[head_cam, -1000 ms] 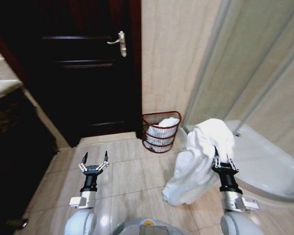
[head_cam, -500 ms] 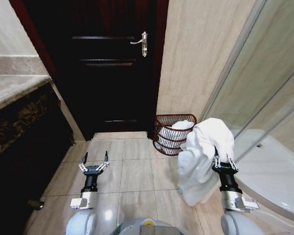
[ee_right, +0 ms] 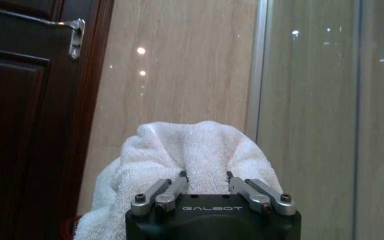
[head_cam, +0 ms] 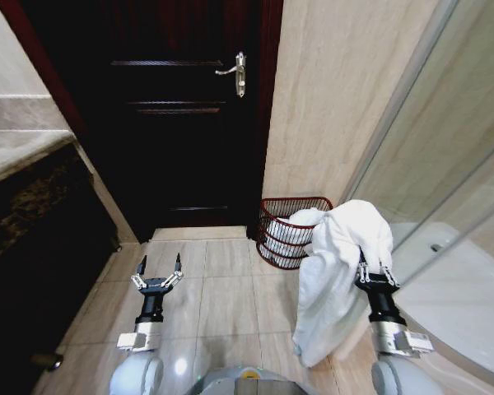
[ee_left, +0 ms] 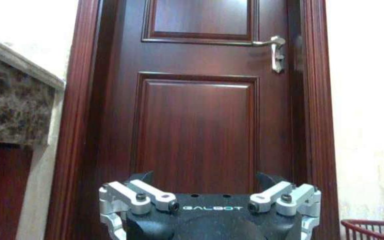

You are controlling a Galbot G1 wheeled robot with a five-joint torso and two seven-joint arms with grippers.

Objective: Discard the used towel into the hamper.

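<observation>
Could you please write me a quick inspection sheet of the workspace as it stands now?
Surface: beige tile floor, glossy.
Job's things: white towel draped from the right gripper; hamper by the wall beside the door, white cloth already inside.
Clutter: nothing seen.
Grippers: right gripper shut on the towel, near the hamper; left gripper open, holding nothing, over the floor.
Cables: nothing seen.
Surroundings: dark door, shut; marble counter; glass shower screen.

**Clearances and obstructions, bathroom corner**

Tiled floor (head_cam: 222,284): bare between the grippers and the hamper (head_cam: 290,233).
Hamper: top open, white cloth inside; backed into the corner, wall (head_cam: 337,99) behind, door (head_cam: 181,123) just beside.
Towel (head_cam: 337,271): hangs from the right gripper (head_cam: 375,272), overlapping the hamper's near rim.
Glass panel (head_cam: 445,164): bounds the right.
Dark cabinet (head_cam: 33,239): bounds the left.
</observation>
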